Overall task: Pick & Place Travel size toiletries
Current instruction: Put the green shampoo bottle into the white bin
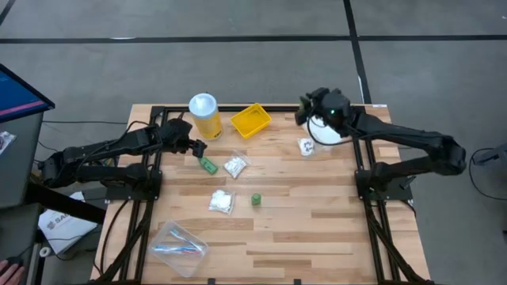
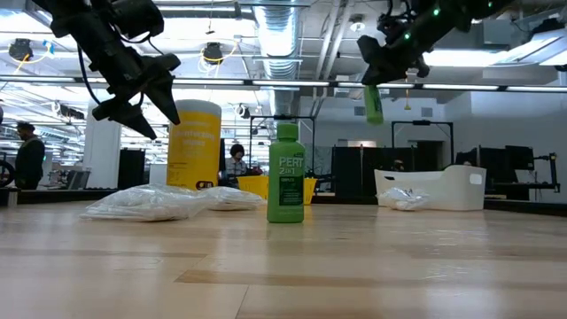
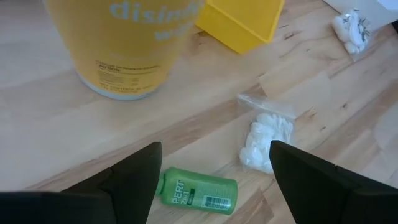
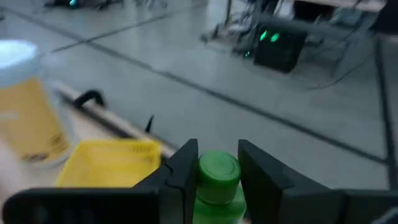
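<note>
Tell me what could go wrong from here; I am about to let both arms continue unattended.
The right gripper holds a green bottle only near its cap, high above the table; it could slip out and bounce away. The left gripper hangs open over the lying green bottle, close to the yellow jar; descending, a finger might bump the jar or roll the bottle aside.

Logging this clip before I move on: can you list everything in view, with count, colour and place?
Green bottles: three; one lying beside the jar, one upright mid-table, one held by the right gripper.
Clear packets: three, white contents, mid-table and right.
Toothbrush box: one, clear, front left.
Jar: one, yellow, white lid, back.
Tray: one, yellow, back centre.
White bin: one, back right.
Table: one, wooden.
Left gripper: open above the lying bottle.
Right gripper: raised, back right.
</note>
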Action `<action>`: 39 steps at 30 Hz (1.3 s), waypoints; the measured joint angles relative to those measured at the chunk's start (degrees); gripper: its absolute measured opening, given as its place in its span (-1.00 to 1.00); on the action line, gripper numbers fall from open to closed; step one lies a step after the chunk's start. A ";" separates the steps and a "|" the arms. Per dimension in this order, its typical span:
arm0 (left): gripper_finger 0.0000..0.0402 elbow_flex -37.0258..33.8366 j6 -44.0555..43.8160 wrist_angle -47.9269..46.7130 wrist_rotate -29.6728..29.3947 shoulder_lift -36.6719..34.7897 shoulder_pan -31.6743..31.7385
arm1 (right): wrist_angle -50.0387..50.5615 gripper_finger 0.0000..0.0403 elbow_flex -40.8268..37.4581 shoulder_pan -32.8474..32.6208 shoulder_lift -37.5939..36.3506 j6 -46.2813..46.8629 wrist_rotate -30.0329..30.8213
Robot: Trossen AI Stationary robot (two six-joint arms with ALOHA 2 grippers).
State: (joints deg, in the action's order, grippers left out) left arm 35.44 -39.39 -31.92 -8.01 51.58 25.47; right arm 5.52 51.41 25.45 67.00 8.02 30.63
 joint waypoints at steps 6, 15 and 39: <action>0.46 0.00 0.08 0.07 -0.92 0.02 0.00 | -12.20 -0.54 -7.03 6.13 0.02 -1.57 -2.82; 0.46 0.00 0.10 0.11 -2.20 0.02 0.00 | -36.61 -0.54 -22.56 12.68 0.00 -5.00 -3.91; 0.46 0.00 0.13 0.31 -5.59 0.02 0.00 | -57.31 -0.54 -30.27 17.24 18.44 -1.62 -3.78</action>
State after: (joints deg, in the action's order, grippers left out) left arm 35.44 -39.26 -31.61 -13.60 51.59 25.47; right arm -51.79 21.15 42.70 85.44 6.40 26.85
